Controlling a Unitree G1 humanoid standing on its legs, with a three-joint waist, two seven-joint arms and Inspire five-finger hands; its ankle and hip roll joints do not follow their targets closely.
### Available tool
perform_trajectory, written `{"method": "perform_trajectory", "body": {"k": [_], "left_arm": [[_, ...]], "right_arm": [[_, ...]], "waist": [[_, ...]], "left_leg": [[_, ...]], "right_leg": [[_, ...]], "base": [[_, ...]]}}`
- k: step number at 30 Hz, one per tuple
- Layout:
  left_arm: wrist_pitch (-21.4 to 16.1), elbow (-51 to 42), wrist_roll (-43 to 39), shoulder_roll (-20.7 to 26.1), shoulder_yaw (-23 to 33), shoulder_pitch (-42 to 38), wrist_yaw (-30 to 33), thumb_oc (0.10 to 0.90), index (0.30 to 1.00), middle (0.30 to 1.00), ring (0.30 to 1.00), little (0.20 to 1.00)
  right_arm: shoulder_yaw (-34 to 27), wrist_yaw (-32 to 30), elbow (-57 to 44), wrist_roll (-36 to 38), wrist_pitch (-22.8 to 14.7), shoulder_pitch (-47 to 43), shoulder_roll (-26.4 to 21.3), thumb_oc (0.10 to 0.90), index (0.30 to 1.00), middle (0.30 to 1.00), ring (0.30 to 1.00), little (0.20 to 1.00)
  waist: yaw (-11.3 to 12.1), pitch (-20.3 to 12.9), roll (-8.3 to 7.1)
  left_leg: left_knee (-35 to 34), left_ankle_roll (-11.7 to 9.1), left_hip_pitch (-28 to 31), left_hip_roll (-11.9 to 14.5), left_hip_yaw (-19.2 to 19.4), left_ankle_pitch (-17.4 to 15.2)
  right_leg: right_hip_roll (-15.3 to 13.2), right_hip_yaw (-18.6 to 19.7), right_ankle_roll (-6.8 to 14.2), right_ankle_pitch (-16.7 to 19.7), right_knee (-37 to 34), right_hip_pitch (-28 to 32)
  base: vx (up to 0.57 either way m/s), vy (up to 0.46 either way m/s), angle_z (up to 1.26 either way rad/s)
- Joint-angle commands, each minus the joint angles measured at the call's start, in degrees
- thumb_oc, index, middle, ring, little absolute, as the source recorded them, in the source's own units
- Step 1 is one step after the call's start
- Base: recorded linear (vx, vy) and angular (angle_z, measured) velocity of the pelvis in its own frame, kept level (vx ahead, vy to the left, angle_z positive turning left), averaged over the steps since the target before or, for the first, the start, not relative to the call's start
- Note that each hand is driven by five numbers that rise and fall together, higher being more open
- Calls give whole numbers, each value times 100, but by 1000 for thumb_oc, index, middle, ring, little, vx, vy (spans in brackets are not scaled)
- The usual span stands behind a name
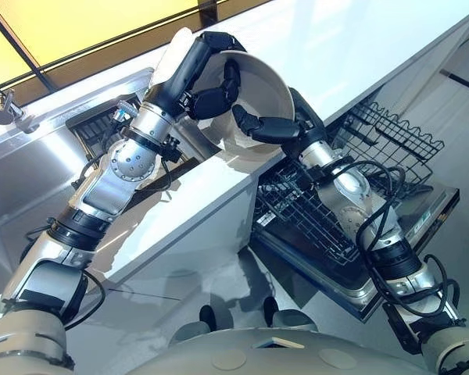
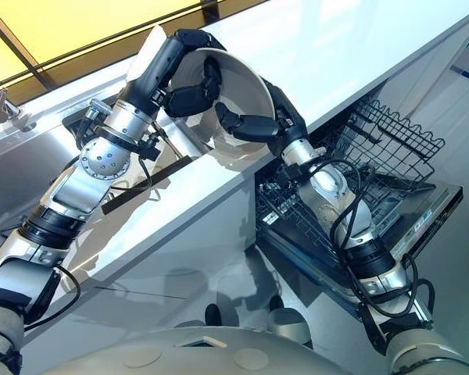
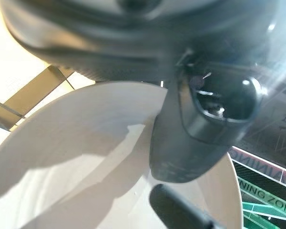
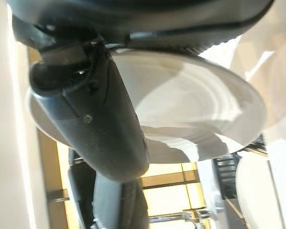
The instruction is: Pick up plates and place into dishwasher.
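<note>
A deep white plate (image 1: 262,86) is held by both hands. The left hand (image 1: 194,66) reaches up from below. Its fingers (image 1: 219,98) curl round the plate's upper rim, and in the left wrist view its thumb (image 3: 195,143) presses on the pale inner face. The fingertips hooked over the rim's far side are hidden. The right hand (image 1: 285,125) grips the opposite, lower rim. Its thumb lies across the inside, and its palm is behind the plate's wall, largely out of sight. In the right wrist view its thumb (image 4: 100,119) covers part of the plate.

The plate is tilted, its hollow facing the robot. Just under the fingers is the front edge of the white counter (image 1: 336,47); whether the plate touches it cannot be told. Below the right hand, a wire dishwasher rack (image 1: 391,137) is pulled out, open from above. Beyond the left arm is a steel sink (image 1: 31,164).
</note>
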Motion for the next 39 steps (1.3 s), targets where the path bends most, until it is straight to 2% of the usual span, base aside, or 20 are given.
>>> {"method": "perform_trajectory", "body": {"k": [1,4,10,15,16,17,20,24,26,30,32,35,39], "left_arm": [[-716,-826,-324,67,124,-515,236,100,300,300,300,200],[-664,-807,-164,49,142,-405,256,100,300,300,300,200],[-633,-646,374,261,405,-200,702,100,300,300,300,200],[-394,-374,121,527,759,-75,915,100,300,300,300,200],[-317,-316,0,530,820,-33,882,191,378,378,378,291],[-166,-172,-320,529,949,54,757,800,900,900,900,900],[29,211,-1118,398,1269,279,522,800,900,900,900,900],[284,696,-1771,304,1722,411,457,800,900,900,900,900],[466,933,-2167,305,1916,400,448,800,900,900,900,900],[909,1120,-2726,260,2218,493,377,800,900,900,900,900],[1017,1145,-2907,252,2323,580,322,800,900,900,900,900],[1144,1150,-2834,276,2540,782,292,800,900,900,900,900],[1167,1381,-2379,418,2674,909,385,800,900,900,900,900]], "right_arm": [[-100,-63,-161,366,-574,-649,156,100,300,300,300,200],[-154,-165,-186,188,-711,-638,243,100,300,300,300,200],[-272,-147,-185,93,-652,-542,162,100,300,300,300,200],[-443,-162,-174,101,-783,-480,48,100,300,300,300,200],[-468,-218,-167,90,-843,-491,38,100,300,300,300,200],[-544,-337,-160,3,-996,-506,22,100,300,300,300,200],[-809,-836,-135,-579,-1446,-630,-10,100,300,300,300,200],[-1345,-2010,92,-2220,-2076,-890,-293,100,300,300,300,200],[-1628,-2610,423,-2912,-2211,-998,-581,100,300,300,300,200],[-2086,-3019,1181,-3067,-2051,-884,-1134,100,300,300,300,200],[-2267,-3098,1548,-3103,-1944,-731,-1349,100,300,300,300,200],[-2561,-3304,2033,-3246,-1801,-376,-1624,100,300,300,300,200],[-2916,-3581,2689,-3351,-1659,53,-1762,100,300,300,300,200]], "waist": [[112,-538,-41],[132,-528,-33],[162,-526,-29],[194,-524,-21],[203,-522,-20],[220,-520,-14],[247,-516,11],[250,-529,57],[254,-531,83],[267,-519,114],[274,-510,126],[283,-492,143],[268,-457,184]], "left_leg": [[12,336,-1,-382,105,-435],[12,338,1,-393,79,-436],[12,319,-14,-385,102,-420],[12,290,-29,-363,104,-391],[12,285,-29,-361,99,-386],[12,279,-34,-361,86,-379],[12,269,-39,-355,63,-377],[12,260,-34,-354,15,-390],[12,254,-27,-356,-24,-397],[18,239,-22,-353,-115,-403],[21,236,-26,-348,-160,-395],[31,243,-25,-340,-203,-391],[33,239,-13,-335,-229,-401]], "right_leg": [[423,-217,137,-378,494,-244],[420,-232,140,-360,458,-231],[407,-254,153,-338,430,-233],[403,-297,148,-344,430,-224],[405,-302,145,-341,426,-222],[406,-309,140,-337,414,-217],[409,-329,126,-340,387,-200],[422,-322,105,-381,395,-178],[423,-331,99,-413,419,-168],[421,-347,82,-484,463,-137],[423,-355,67,-520,496,-131],[425,-367,38,-593,566,-118],[428,-397,12,-672,647,-114]], "base": [[7,-18,11],[9,-9,4],[0,0,0],[0,0,0],[0,0,0],[0,0,0],[0,0,0],[38,0,0],[46,1,1],[45,-6,4],[51,-16,8],[60,-21,8],[62,-26,11]]}}
